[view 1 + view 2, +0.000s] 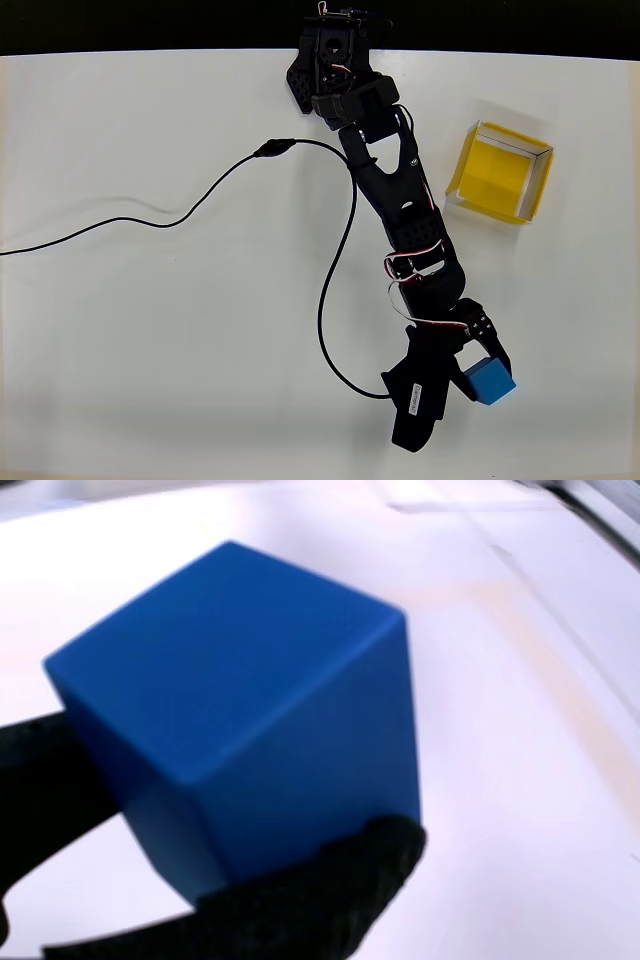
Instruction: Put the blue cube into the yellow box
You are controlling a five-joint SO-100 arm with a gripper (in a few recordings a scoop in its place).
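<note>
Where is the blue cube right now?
In the overhead view the blue cube sits at the lower right, between the fingers of the gripper, far below the yellow box.

From above, the small, matte, bright-blue cube (491, 380) shows almost whole, clear of the black arm's wrist. The black two-finger pincer (468, 378) is in plain view there, its jaws closed on the cube. The thin black cable (150, 220) runs off the left edge of the overhead view. In the wrist view the blue cube (250, 710) is soft with blur, its lower corner masked by a black finger (320, 890), itself cut by the bottom edge. The white desk (520, 730) behind is washed out and blurred.
</note>
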